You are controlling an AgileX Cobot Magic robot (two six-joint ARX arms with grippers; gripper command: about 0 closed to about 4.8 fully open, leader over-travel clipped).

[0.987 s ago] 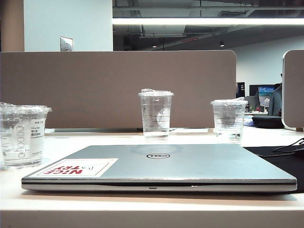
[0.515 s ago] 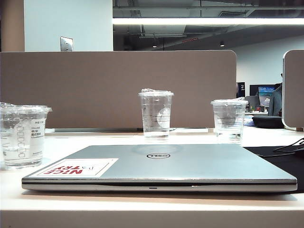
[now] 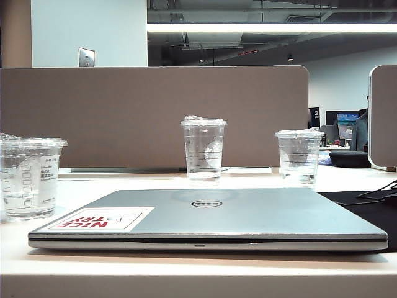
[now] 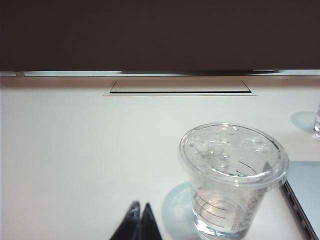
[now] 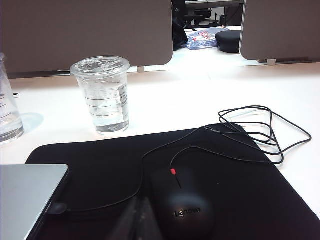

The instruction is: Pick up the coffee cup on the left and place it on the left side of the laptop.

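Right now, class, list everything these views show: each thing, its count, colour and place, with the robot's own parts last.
short clear plastic coffee cup with white sticker: one, clear, left of laptop.
flat silver-grey Dell laptop: one, closed, centre front.
taller clear cup: one, behind laptop.
short clear cup without sticker: one, back right.
black mouse pad: one, right of laptop.
black wired mouse: one, on pad.
white table: one.
left gripper: shut, beside coffee cup.
right gripper: dark, blurred, beside mouse.
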